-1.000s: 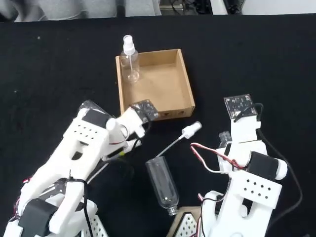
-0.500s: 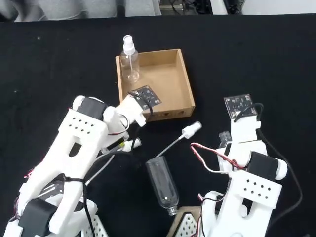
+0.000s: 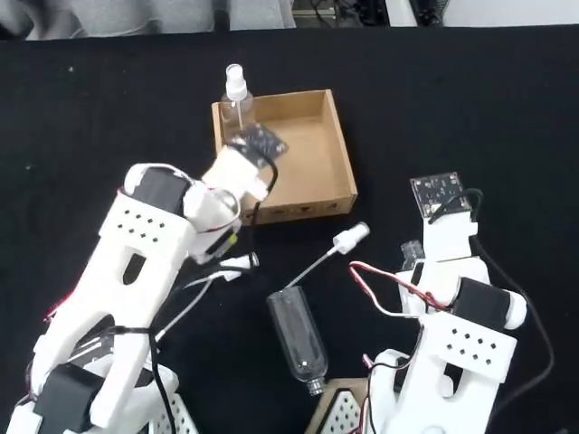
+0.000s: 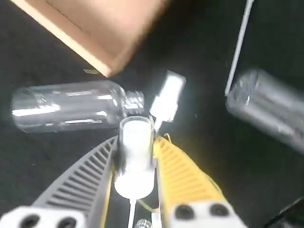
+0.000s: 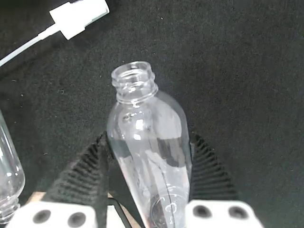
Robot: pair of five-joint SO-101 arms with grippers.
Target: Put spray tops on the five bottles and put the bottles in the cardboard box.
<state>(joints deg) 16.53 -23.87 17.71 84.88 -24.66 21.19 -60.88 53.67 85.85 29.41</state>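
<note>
Right gripper (image 5: pixel 148 142) clamped round an uncapped bottle (image 5: pixel 142 118) near the desk's front edge. Clear thin plastic, so probably light, slick and crushable; best gripped gently at mid-body. Left gripper (image 4: pixel 136 142) clamped on a spray top (image 4: pixel 135 159), up by the cardboard box (image 3: pixel 342 154). Capped bottle (image 3: pixel 237 107) stands in its far corner. No legible print.

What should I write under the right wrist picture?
Right gripper holds a clear uncapped bottle, a loose spray top nearby.

Black table (image 3: pixel 470 99), cardboard box (image 3: pixel 308 208) on it, capless bottle (image 3: pixel 297 336) lying near a loose spray top (image 3: pixel 350 238)
</note>
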